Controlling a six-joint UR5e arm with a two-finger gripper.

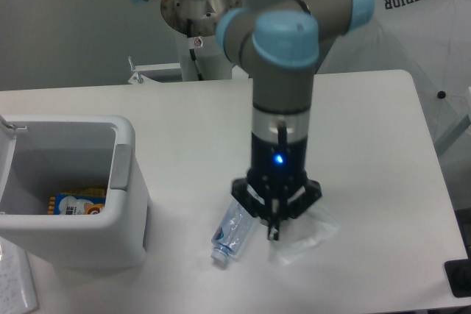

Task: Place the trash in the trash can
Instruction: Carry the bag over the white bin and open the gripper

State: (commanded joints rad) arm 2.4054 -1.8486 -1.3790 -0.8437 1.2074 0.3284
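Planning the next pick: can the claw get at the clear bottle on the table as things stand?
Probably yes. The bottle lies bare on the table, nothing on top of it, just beside the claw. The clear bag hangs from the claw.

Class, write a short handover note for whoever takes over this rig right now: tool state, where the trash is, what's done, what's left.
Tool: raised over the table; it grips the clear bag.
Bottle: lying on the table right of the trash can, partly hidden by the tool.
Done: neither item is in the can; only a printed packet lies inside.
Left: bin the bag, then the bottle.
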